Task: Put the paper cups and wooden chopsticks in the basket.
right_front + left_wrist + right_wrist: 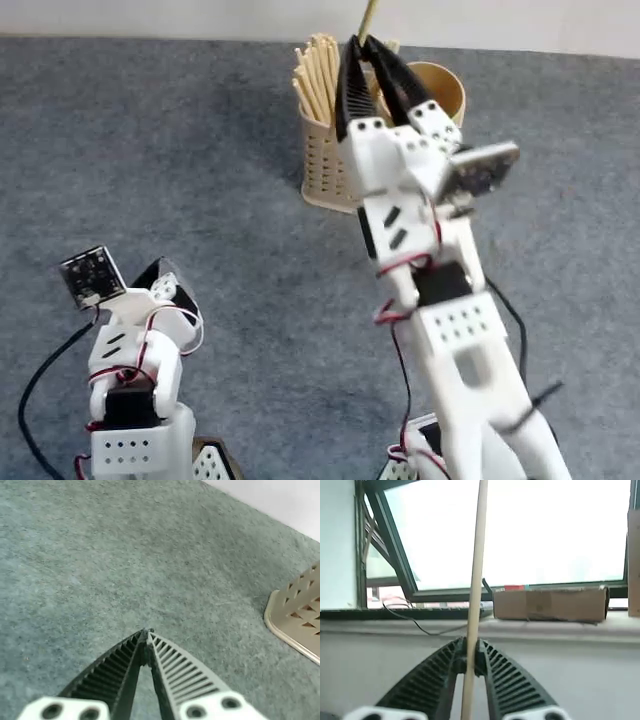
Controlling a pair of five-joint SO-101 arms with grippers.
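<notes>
Holding one chopstick upright at the basket

So the single wooden chopstick [476, 555] is pinched between the right gripper [471, 644] jaws, which are clamped on it low down. The stick stands pretty much vertical and runs up past the window [530, 530] behind it. From the high view, that same gripper [361, 46] points away from the arm's base and overlaps the far side of the basket [325, 170], with the stick [368, 18] poking out beyond the tips.

The basket is the slotted beige one near the far edge of the gray table [180, 150]. A bundle of chopsticks [318, 72] stands inside it, fanned out a bit. A tan paper cup [447, 90] peeks out right next to the right arm; can't tell if it's in the basket or just beside it.

The left gripper [146, 634] is closed with nothing in it, tips touching, low over the gray surface and well apart from the basket's corner [300, 620]. A cardboard box [550, 605] sits on the windowsill.
</notes>
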